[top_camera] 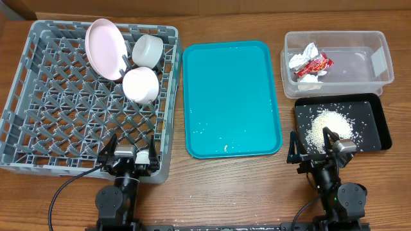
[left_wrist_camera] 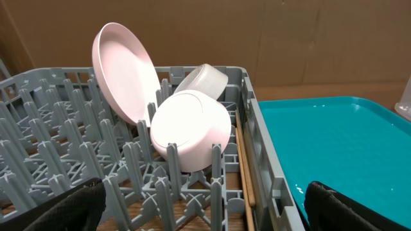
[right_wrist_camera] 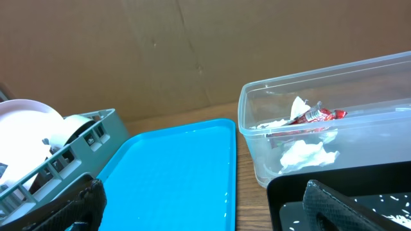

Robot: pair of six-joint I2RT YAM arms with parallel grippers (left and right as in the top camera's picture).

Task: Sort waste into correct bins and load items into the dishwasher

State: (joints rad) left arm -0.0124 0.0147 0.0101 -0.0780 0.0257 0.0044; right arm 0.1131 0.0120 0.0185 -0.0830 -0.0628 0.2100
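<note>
- wrapper (top_camera: 313,64): crumpled, red and silver. it lies in the left half of the clear tub (top_camera: 380,76). its long axis runs roughly along the far edge of the worktop (top_camera: 257,186), with the red end toward the right edge.
- clear tub: sits at the far right corner, long side parallel to the far edge.
- rice (top_camera: 331,128): a white heap left of centre in the black tray (top_camera: 377,131), with loose grains scattered over the tray floor.
- black tray: just beside the near side of the tub, by the right edge.
- plate (top_camera: 104,48): pale pink, standing on edge among the tines at the far side of the dish rack (top_camera: 38,109). it leans, hollow face turned toward the near edge and right.
- bowl (top_camera: 140,85): white, tipped up, outer base toward the near edge, just beside the plate.
- cup (top_camera: 148,50): white, tilted, on the far side of the bowl.
- chopsticks (left_wrist_camera: 244,170): thin and wooden. they lie inside the rack's right wall, long axis running near to far.
- dish rack: grey lattice, along the left edge.
- teal tray (top_camera: 231,83): between the rack and the two bins, long axis near to far.
- left gripper (top_camera: 131,149): at the rack's near wall, fingers spread wide, holding nothing.
- right gripper (top_camera: 310,142): at the near left corner of the black tray, fingers spread wide, holding nothing.
</note>
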